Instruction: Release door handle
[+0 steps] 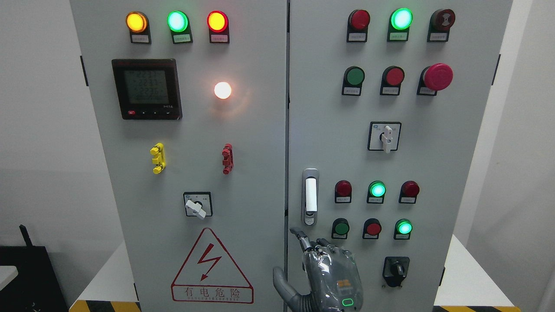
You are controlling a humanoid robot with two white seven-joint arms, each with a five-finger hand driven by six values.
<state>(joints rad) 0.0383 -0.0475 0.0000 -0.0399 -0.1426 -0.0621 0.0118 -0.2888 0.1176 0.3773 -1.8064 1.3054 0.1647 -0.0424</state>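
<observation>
Grey sheet metal fills your view: a two-door electrical cabinet (269, 130) whose top and bottom run past the frame, with pale wall on both sides. You see the seam between the doors running down the middle. On the right door (455, 173) the door handle (310, 197) sits just beside that seam, upright, a white grip in a silver housing with a small lock at its foot. One robot hand (331, 277) rises from the bottom edge directly below the handle; its wrist is cut off at the frame edge, but it is your right hand. Its fingers (302, 239) are curled except for the extended index finger and hold nothing, the longest fingertip pointing up toward the lock but apart from it, and the thumb spread out to the left over the seam. The hand covers part of the lower door panel. Around the handle you see rows of red and green indicator lamps (377, 190), a red mushroom button (438, 76) higher up, and a black rotary switch (396, 271) to the right of the hand. On the left door (130, 195) a black digital meter (146, 89) shows digits too small to read, and a red warning triangle (212, 266) sits low.
</observation>
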